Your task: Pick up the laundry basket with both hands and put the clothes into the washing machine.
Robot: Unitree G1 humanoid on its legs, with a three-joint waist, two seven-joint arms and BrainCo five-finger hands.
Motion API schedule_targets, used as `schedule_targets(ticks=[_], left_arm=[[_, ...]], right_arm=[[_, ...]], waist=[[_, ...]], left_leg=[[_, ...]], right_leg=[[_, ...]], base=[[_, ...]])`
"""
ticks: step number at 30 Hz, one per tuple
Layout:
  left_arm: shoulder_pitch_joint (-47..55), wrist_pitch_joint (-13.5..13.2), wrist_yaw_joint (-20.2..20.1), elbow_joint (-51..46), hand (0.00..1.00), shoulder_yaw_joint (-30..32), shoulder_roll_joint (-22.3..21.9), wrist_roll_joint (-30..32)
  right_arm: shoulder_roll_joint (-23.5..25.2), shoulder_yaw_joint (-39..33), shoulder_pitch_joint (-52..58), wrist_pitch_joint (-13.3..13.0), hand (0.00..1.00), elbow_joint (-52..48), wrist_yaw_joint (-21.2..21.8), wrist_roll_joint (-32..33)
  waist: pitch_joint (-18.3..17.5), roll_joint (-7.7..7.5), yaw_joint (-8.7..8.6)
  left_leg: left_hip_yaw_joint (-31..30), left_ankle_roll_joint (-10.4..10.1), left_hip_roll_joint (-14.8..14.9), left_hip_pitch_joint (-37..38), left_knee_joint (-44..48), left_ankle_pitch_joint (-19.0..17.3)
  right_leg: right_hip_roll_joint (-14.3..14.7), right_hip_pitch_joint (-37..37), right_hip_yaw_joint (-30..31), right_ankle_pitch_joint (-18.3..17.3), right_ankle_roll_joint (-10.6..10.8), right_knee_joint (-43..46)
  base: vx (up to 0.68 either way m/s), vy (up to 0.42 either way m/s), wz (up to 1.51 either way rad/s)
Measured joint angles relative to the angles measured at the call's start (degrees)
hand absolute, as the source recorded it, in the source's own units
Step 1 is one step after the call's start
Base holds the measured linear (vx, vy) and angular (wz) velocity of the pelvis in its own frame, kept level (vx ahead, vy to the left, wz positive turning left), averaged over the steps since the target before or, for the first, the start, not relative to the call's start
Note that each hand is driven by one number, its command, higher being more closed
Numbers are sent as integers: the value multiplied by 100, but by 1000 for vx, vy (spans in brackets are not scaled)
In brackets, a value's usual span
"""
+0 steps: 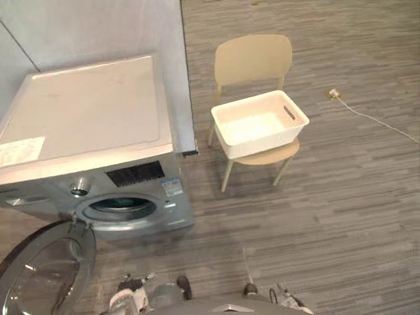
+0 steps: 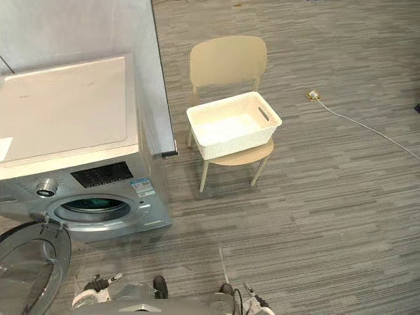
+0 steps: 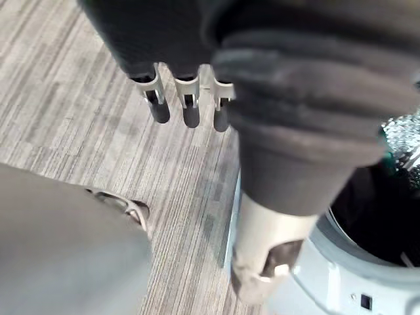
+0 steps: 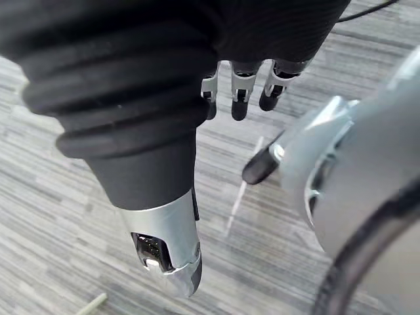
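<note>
White, the laundry basket (image 1: 266, 143) sits on a beige chair (image 1: 252, 59) right of the open-doored washing machine (image 1: 85, 111). Our left wrist shows the left hand (image 3: 164, 39) loose, fingers (image 3: 189, 111) straight, near the drum (image 3: 371, 216). Our right wrist shows the right hand (image 4: 262, 26) equally released.

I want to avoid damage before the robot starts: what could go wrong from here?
The basket sits on a slim chair; an uneven lift may tip it. The door of the washing machine hangs open low beside the path and could be bumped. The basket looks empty, so there may be nothing to load.
</note>
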Motion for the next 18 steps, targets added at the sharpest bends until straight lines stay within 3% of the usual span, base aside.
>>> schedule_targets(ticks=[2,5,6,7,9,10,12,13,15,16,18], left_arm=[[-14,30,4,-1,0,301,-51,92],[-14,102,10,0,0,357,-113,187],[-27,104,10,-3,0,320,-126,194],[-53,109,9,-2,0,264,-77,217],[-61,153,22,26,0,110,104,312],[-120,190,27,39,0,34,162,396],[-194,209,29,69,0,-7,142,439],[-273,199,34,62,0,-220,139,464],[-356,192,30,71,0,-354,124,453],[-402,156,28,66,0,-413,149,452],[-485,103,7,118,0,-461,24,479]], right_arm=[[116,6,27,1,0,-156,-10,-143],[240,188,140,-30,0,-536,1,-181],[240,284,146,-31,0,-632,7,-170],[246,429,100,-32,0,-672,44,-174],[319,523,78,-26,0,-663,97,-167],[366,520,99,-28,0,-659,97,-164],[419,435,180,-29,0,-630,94,-135],[444,313,238,-30,0,-627,85,-118],[443,205,276,-28,0,-517,72,-110],[467,52,311,-21,0,-381,59,-87],[358,-158,303,-27,0,-199,-16,-63]], waist=[[3,-86,49],[-53,-108,30],[-83,-152,23],[-108,-263,10],[-96,-379,-68],[-79,-445,-146],[-77,-444,-183],[-70,-433,-226],[-60,-422,-297],[-65,-477,-316],[60,-248,-376]], left_leg=[[37,30,-90,142,-132,23],[99,32,-110,476,-407,-41],[139,-5,-87,503,-452,-105],[274,-28,-52,552,-462,-135],[353,-45,62,645,-322,-161],[280,-84,159,785,-314,-185],[158,-111,289,910,-311,-184],[-2,-151,320,947,-306,-161],[-235,-170,310,932,-256,-172],[-419,-314,292,925,-202,-225],[-771,-451,449,937,-297,-280]], right_leg=[[-76,64,-4,29,10,14],[-149,-76,-47,-186,-166,690],[-215,-413,-47,-348,-85,1338],[-392,-1122,-23,-473,87,2716],[-555,-1675,-55,-242,301,3909],[-626,-1723,-211,-66,302,4233],[-657,-1613,-446,-304,201,4378],[-781,-1489,-679,-790,20,4067],[-948,-1335,-713,-792,-92,3328],[-1042,-1163,-572,-511,-162,2692],[-724,-900,-436,-685,-53,2628]], base=[[124,58,1],[93,53,-12],[64,45,-32],[64,17,-36],[170,-54,-17],[254,-145,11],[182,-148,24],[130,-167,33],[162,-295,48],[145,-401,76],[53,-334,45]])
